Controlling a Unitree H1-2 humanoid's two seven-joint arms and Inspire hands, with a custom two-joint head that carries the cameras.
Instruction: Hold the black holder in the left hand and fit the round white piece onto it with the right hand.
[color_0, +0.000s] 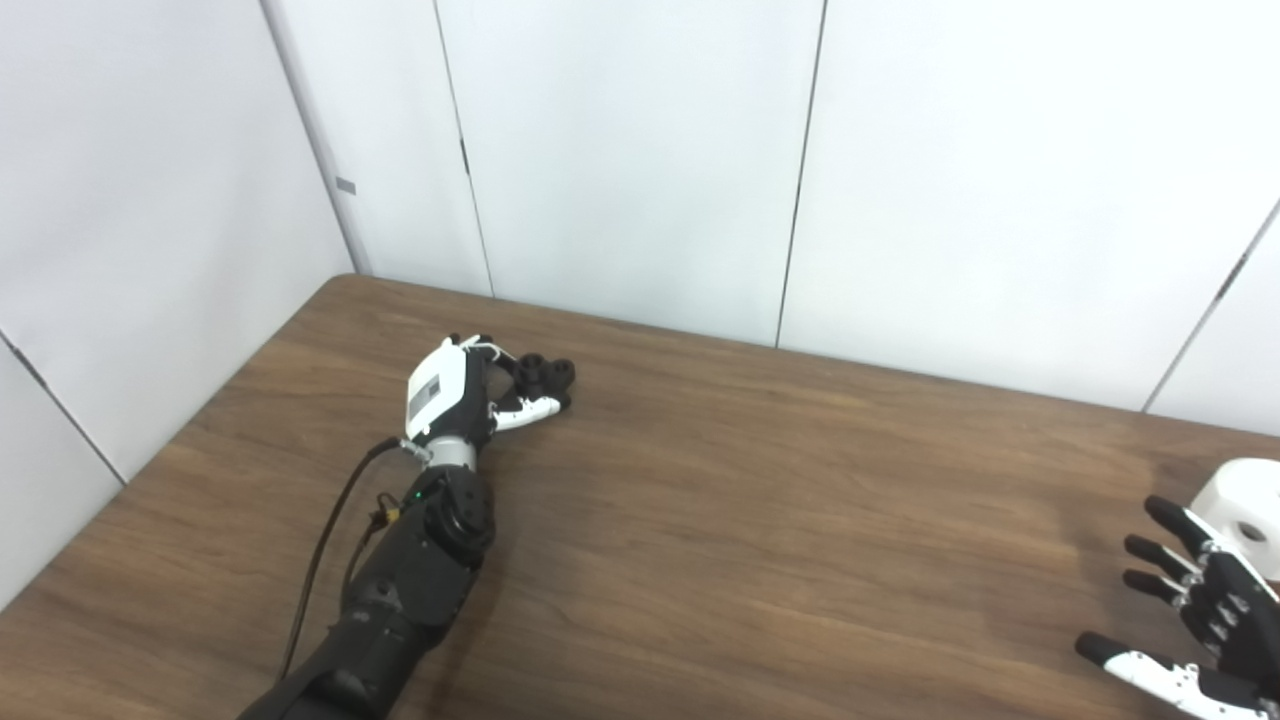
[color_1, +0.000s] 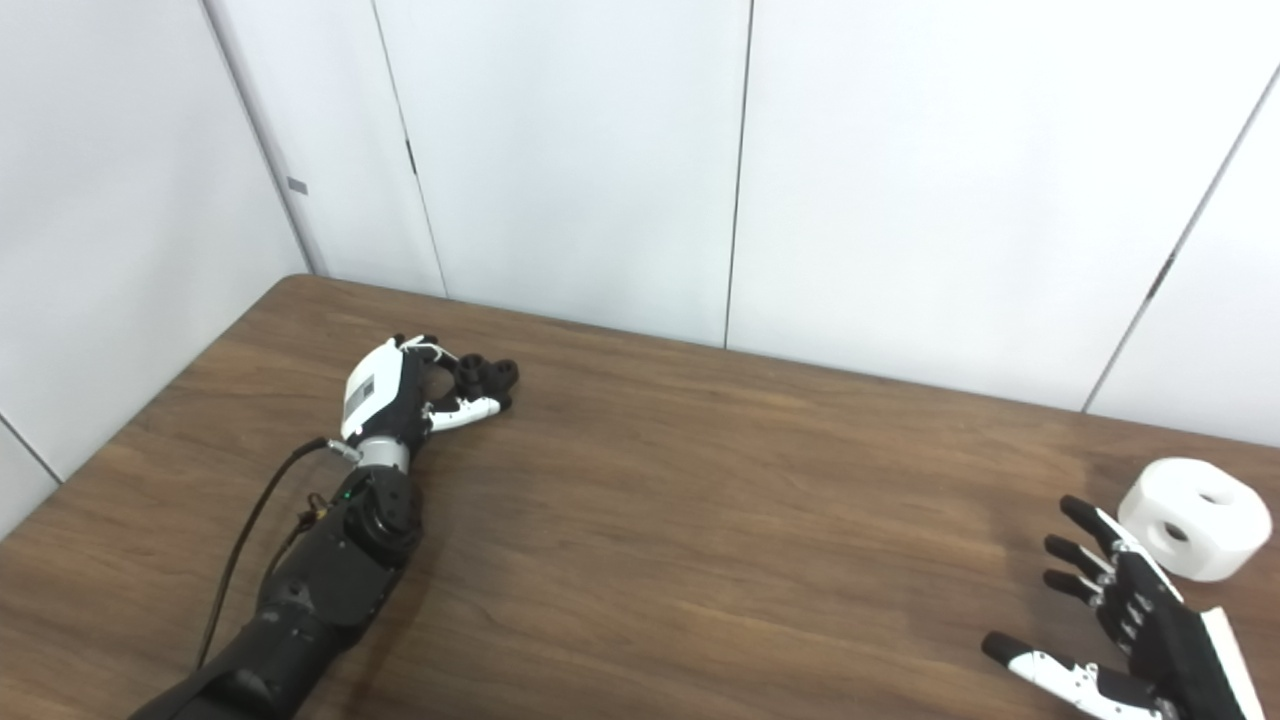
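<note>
The black holder (color_0: 545, 376) lies on the wooden table (color_0: 760, 500) at the far left. My left hand (color_0: 462, 388) is laid around it, fingers curled over its far side and the thumb against its near side; the holder rests on the table. The round white piece (color_1: 1195, 517), a thick disc with holes, sits at the right edge of the table. My right hand (color_1: 1130, 610) is open just in front and to the left of it, fingers spread and pointing away to the left, not touching it.
White wall panels (color_0: 640, 160) stand right behind the table's far edge. The table's left edge runs diagonally close to my left arm (color_0: 400, 590), with a black cable beside it.
</note>
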